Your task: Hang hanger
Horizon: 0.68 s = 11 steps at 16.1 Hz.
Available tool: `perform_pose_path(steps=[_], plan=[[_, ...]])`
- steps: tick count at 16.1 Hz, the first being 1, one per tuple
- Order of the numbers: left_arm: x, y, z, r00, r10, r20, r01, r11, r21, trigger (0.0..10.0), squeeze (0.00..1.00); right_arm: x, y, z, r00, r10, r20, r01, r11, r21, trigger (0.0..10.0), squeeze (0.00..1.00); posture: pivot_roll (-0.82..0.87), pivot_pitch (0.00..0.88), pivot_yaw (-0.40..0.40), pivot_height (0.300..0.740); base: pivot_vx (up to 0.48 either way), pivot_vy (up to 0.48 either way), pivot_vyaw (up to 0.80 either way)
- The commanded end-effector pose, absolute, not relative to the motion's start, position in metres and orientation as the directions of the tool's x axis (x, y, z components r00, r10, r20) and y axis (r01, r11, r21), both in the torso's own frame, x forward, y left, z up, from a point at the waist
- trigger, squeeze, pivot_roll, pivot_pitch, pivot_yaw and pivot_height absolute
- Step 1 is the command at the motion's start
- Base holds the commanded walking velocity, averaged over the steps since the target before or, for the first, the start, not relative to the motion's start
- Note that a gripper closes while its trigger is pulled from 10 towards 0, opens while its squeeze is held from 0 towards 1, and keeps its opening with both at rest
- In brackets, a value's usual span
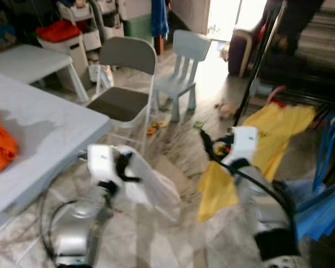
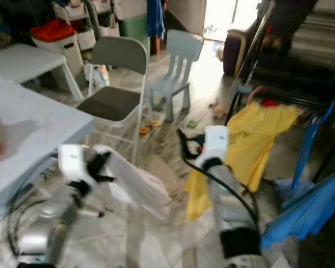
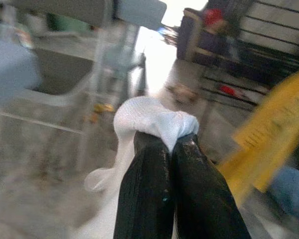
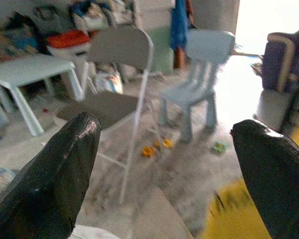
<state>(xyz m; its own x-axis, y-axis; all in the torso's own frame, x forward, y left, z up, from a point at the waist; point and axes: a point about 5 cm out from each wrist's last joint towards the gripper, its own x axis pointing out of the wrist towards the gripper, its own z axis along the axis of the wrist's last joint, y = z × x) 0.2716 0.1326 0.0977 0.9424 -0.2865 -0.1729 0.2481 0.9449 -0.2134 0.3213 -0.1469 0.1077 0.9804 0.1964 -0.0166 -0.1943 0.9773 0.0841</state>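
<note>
White cloth (image 3: 154, 119): pinched in my closed left gripper (image 3: 167, 144), lower left.
Right gripper (image 4: 164, 169): spread wide, empty.
Progress: I judge the yellow shirt hung already.

Head views downward — wrist views claw-close

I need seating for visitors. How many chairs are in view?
2. A grey folding chair stands beside the table; a small pale blue chair stands just past it. Others may be hidden in the clutter.

Dark print on the yellow shirt (image 2: 257, 137) (too blurred) cannot be read.
</note>
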Motion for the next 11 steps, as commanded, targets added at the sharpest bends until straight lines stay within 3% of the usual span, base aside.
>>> perform_pose_path(steps=[1, 9, 11], plan=[[0.272, 0.141, 0.101, 0.948, -0.272, -0.166, 0.238, 0.951, -0.197, 10.0, 0.0, 0.324, -0.142, 0.114, 0.979, 0.203, 0.004, -0.203, 0.975, 0.086, 10.0, 0.0, -0.05, 0.0, 0.021, 0.74, 0.0, 0.45, 0.0], [0.268, 0.143, 0.093, 0.941, -0.268, -0.204, 0.233, 0.955, -0.183, 10.0, 0.0, 0.33, -0.139, 0.112, 0.979, 0.202, -0.011, -0.2, 0.976, 0.089, 10.0, 0.0, -0.03, 0.0, 0.016, 0.74, 0.0, 0.46, 0.0], [0.269, 0.139, 0.089, 0.942, -0.268, -0.202, 0.231, 0.954, -0.19, 10.0, 0.0, 0.333, -0.138, 0.108, 0.98, 0.194, -0.038, -0.191, 0.979, 0.067, 10.0, 0.0, -0.03, 0.0, 0.001, 0.74, 0.0, 0.0, 0.0]])
